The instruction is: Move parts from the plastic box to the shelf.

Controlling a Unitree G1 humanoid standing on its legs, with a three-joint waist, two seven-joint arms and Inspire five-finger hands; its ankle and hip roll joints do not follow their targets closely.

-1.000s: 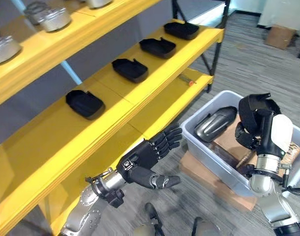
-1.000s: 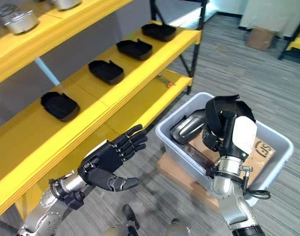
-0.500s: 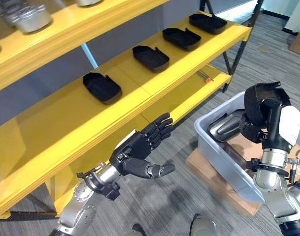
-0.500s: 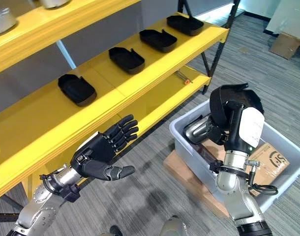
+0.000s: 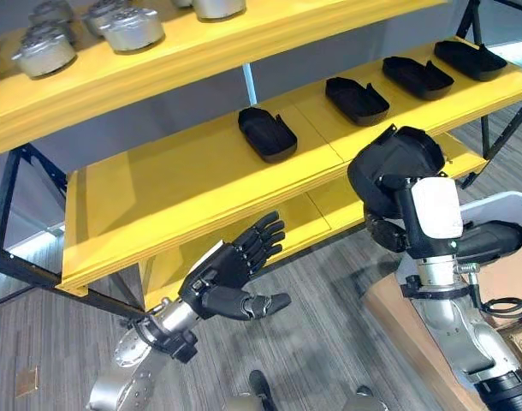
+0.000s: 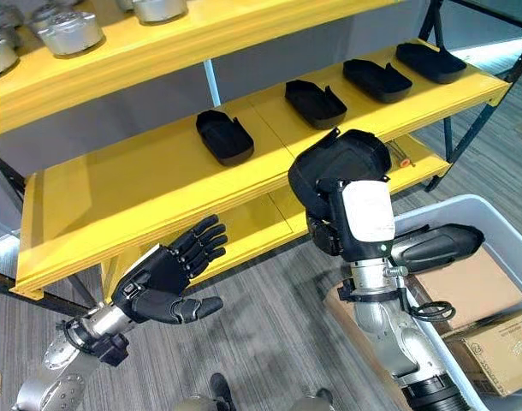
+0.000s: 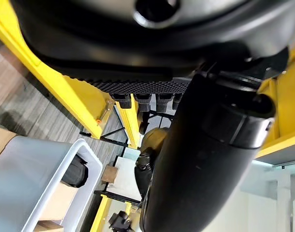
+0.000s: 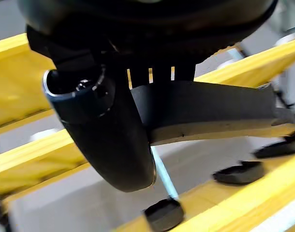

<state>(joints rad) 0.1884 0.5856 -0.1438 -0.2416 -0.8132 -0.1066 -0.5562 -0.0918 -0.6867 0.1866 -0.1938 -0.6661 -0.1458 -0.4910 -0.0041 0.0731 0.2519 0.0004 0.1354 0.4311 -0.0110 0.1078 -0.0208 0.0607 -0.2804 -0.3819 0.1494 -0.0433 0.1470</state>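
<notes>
A black part sits in the grip of the right hand at centre right of the left eye view, raised in front of the yellow shelf, the fingers curled round it and the white-covered back of the hand facing the camera. Four more black parts lie in a row on the middle shelf board, running from the centre toward the upper right corner. On the top board, upper left, stand silver metal parts. The left hand hovers at lower centre, below the board's front edge, palm facing inward, fingers straight and spread, thumb held out, holding nothing. The rim of the plastic box shows at the right edge, with a dark part lying in it.

In the right eye view the grey box takes the lower right, standing on a cardboard box, with cardboard boxes inside beside the dark part.

The left wrist view, past the straight fingers, shows a yellow shelf edge and the box's white rim at lower left.

The right wrist view has the thumb and fingers clamped on the black part's flat edge, with shelved parts at the bottom of the frame.
</notes>
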